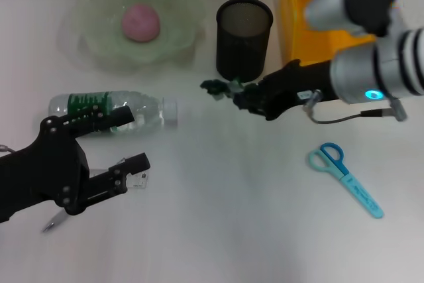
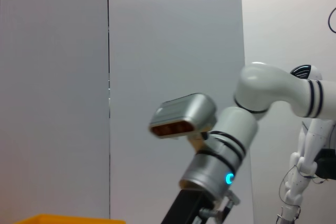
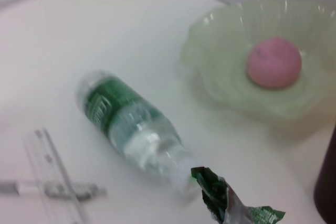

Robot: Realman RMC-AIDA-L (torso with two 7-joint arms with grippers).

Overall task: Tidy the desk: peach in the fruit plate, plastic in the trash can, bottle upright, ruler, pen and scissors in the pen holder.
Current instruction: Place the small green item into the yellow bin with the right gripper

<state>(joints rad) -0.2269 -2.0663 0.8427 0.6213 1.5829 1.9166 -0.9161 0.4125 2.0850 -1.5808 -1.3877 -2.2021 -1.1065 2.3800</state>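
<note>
A pink peach [image 1: 140,22] lies in the green fruit plate [image 1: 99,38] at the back left. A clear bottle [image 1: 112,111] with a green label lies on its side. My right gripper [image 1: 238,92] is shut on a green plastic wrapper [image 1: 215,87] and holds it above the table in front of the black mesh pen holder [image 1: 244,38]. The wrapper [image 3: 226,203], bottle [image 3: 131,129], ruler [image 3: 52,177] and pen [image 3: 47,188] show in the right wrist view. My left gripper [image 1: 132,142] is open just in front of the bottle, over the ruler [image 1: 136,179] and pen [image 1: 53,222]. Blue scissors [image 1: 344,177] lie at the front right.
An orange trash can [image 1: 311,11] stands at the back right, next to the pen holder and behind my right arm. Its rim [image 2: 68,219] shows in the left wrist view, which otherwise shows the wall and my right arm.
</note>
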